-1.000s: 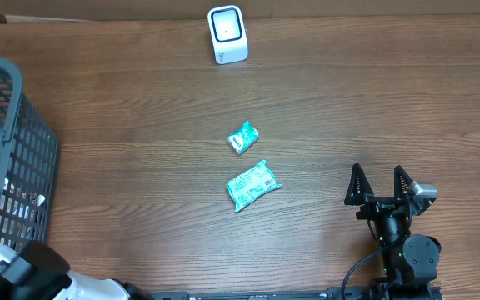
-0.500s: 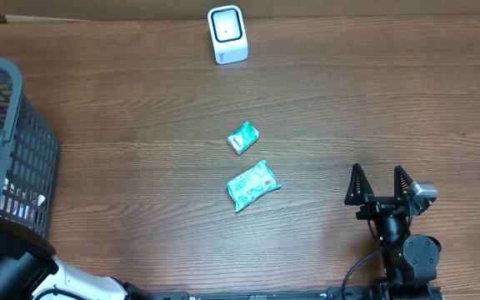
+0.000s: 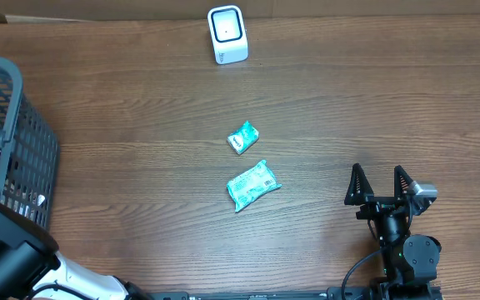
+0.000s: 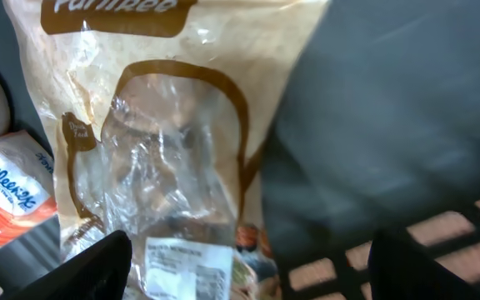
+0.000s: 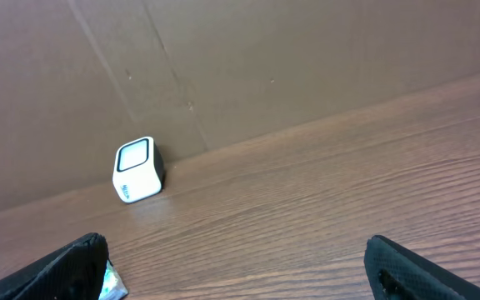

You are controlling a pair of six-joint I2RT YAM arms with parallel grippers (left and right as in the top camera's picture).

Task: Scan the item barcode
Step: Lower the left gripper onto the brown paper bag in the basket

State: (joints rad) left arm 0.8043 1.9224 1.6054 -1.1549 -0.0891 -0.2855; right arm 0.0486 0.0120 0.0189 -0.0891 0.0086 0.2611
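Directly under my left gripper [image 4: 250, 254] lies a tan and clear plastic bag [image 4: 173, 125] with brown print, inside the grey basket [image 3: 23, 125]. A white barcode label [image 4: 186, 262] shows on the bag's near end, between my fingers. The jaws stand wide apart over the bag and grip nothing. The white scanner [image 3: 227, 34] stands at the table's far edge, also seen in the right wrist view [image 5: 137, 169]. My right gripper [image 3: 378, 171] rests open and empty near the front right, pointing toward the far edge, well right of the scanner.
Two teal packets lie mid-table, a small one [image 3: 242, 137] and a larger one [image 3: 252, 185]. A red and white Kleenex pack [image 4: 11, 196] lies beside the bag in the basket. The basket's dark wall [image 4: 407, 100] rises to the right of my left gripper.
My left arm has reached farther into the basket and its jaws have spread wider. The right arm and the things on the table have not moved.
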